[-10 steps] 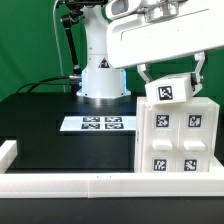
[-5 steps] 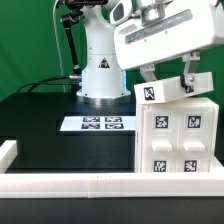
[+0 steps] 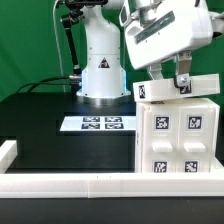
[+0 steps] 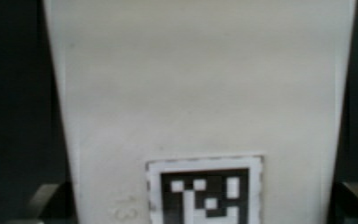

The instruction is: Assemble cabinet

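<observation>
The cabinet (image 3: pixel 176 140) is a white box with several black-and-white tags on its front, standing at the exterior view's right. A flat white panel (image 3: pixel 180 92) with tags lies tilted across the cabinet's top. My gripper (image 3: pixel 168 82) comes down over this panel from above and is shut on it, one dark finger (image 3: pixel 184 82) on each long side. In the wrist view the panel (image 4: pixel 194 90) fills the space between the fingers (image 4: pixel 48 200), and a tag (image 4: pixel 206 190) sits near my gripper (image 4: pixel 202 205). Whether the panel's underside touches the cabinet is hidden.
The marker board (image 3: pixel 97 123) lies flat on the black table, at the exterior view's left of the cabinet. A low white rail (image 3: pixel 90 184) runs along the table's front edge, with a raised end (image 3: pixel 8 152) at the left. The arm's base (image 3: pixel 102 78) stands behind the board.
My wrist has turned and the held panel has swung round level with it, from end-on to nearly side-on in the exterior view, over the cabinet's top.
</observation>
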### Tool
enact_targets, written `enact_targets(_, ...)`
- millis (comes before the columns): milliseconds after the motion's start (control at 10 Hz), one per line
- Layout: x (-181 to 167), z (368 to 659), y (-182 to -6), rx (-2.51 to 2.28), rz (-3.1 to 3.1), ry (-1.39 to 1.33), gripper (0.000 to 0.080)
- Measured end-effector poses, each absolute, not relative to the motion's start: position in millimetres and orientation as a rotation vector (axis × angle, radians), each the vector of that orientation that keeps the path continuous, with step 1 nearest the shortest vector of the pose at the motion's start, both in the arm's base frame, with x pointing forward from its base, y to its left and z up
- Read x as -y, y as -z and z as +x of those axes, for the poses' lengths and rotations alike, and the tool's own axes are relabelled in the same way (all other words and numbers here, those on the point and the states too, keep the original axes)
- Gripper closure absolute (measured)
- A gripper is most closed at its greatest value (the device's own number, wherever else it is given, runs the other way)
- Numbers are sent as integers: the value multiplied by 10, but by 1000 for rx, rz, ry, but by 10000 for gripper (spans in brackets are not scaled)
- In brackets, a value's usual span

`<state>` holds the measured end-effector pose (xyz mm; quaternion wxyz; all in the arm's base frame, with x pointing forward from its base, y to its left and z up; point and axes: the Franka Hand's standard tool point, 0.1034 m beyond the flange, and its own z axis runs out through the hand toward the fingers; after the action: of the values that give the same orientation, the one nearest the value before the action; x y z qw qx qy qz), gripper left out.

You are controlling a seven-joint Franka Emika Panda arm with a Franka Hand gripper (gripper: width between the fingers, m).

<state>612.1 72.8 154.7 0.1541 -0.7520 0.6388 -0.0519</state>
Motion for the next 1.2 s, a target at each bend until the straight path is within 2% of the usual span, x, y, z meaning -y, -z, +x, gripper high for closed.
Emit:
enact_targets(1100,-764,6114,-1536,-2424,-1330,-112,236)
enact_targets(1200,-769,6113,-1536,-2407,-1358,-107,129)
